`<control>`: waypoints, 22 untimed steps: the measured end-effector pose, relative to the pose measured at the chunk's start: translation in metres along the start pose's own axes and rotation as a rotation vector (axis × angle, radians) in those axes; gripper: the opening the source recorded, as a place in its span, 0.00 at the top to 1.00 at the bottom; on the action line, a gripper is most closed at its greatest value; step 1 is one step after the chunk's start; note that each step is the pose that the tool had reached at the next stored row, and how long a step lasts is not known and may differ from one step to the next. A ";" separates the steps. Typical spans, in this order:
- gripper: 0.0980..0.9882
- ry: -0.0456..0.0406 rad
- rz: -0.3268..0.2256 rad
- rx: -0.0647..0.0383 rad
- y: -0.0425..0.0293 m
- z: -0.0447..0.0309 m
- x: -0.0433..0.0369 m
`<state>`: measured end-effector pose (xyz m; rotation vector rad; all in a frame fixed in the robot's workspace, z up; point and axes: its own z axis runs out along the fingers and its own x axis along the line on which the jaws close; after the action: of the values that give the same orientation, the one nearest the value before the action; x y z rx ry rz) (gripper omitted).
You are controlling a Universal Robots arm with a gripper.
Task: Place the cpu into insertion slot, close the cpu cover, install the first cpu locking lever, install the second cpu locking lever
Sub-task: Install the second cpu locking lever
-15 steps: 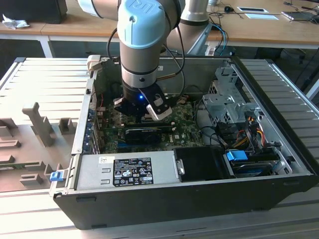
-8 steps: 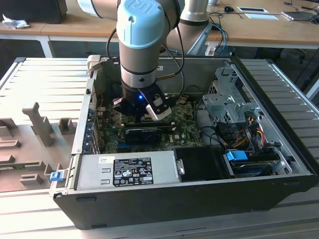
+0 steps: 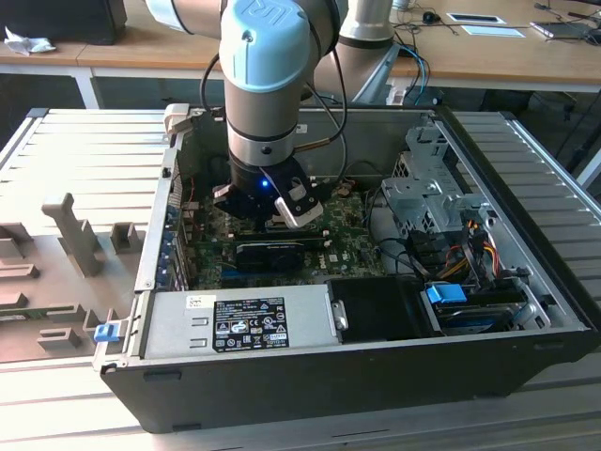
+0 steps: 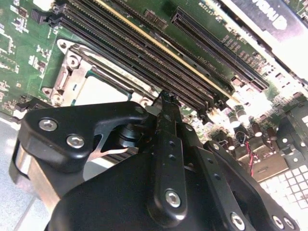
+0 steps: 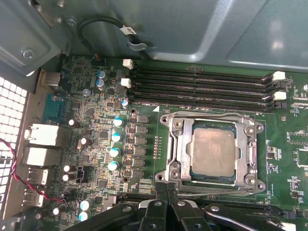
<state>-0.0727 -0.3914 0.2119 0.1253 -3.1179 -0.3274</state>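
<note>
The cpu (image 5: 214, 153), a dull silver-grey square, lies flat in the insertion slot (image 5: 239, 161) on the green motherboard. The cpu cover (image 5: 179, 149), a silver frame plate with a square window, lies down flat around the chip. My gripper (image 5: 166, 186) hangs just off the socket's edge, a little above the board, its two black fingers pressed together with nothing between them. In the second wrist view the fingertip (image 4: 166, 101) sits beside the socket frame (image 4: 72, 77), whose chip (image 4: 103, 92) is partly hidden by the gripper body. In the exterior view the gripper (image 3: 272, 211) is down inside the open computer case.
Long black memory slots (image 5: 202, 84) run along both sides of the socket. A graphics card (image 3: 272, 252), the power supply (image 3: 244, 324), a metal drive cage (image 3: 432, 188) and loose cables (image 3: 460, 254) stand around the arm inside the case walls (image 3: 160, 235). Grey fixtures (image 3: 75, 235) stand at the exterior view's left.
</note>
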 end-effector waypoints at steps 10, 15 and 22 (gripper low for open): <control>0.99 -0.0048 -0.001 -0.038 -0.0020 0.0076 0.0034; 0.99 -0.0060 -0.001 -0.053 -0.0029 0.0119 0.0034; 0.99 -0.0072 -0.001 -0.070 -0.0002 -0.0009 0.0041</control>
<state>-0.0767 -0.3921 0.2127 0.1259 -3.1090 -0.4369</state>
